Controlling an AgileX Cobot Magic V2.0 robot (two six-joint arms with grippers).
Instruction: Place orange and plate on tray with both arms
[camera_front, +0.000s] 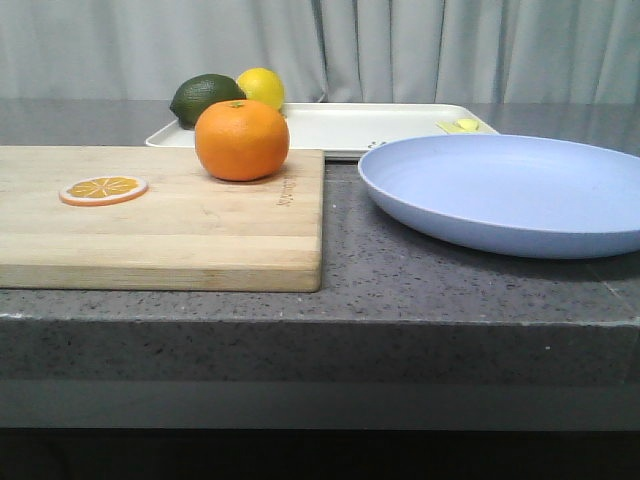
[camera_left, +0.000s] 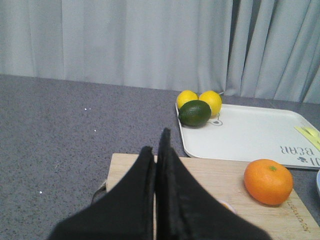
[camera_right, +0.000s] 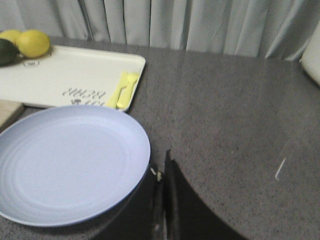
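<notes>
The orange sits on the far right part of a wooden cutting board; it also shows in the left wrist view. The lavender-blue plate lies on the counter to the right; it also shows in the right wrist view. The cream-white tray lies behind both, and shows in the wrist views. My left gripper is shut and empty, above the board's left part. My right gripper is shut and empty, beside the plate's rim. Neither gripper shows in the front view.
A green lime and a yellow lemon sit at the tray's far left corner; the left wrist view shows two lemons. A yellow utensil lies at the tray's right edge. An orange slice disc lies on the board. Grey curtains hang behind.
</notes>
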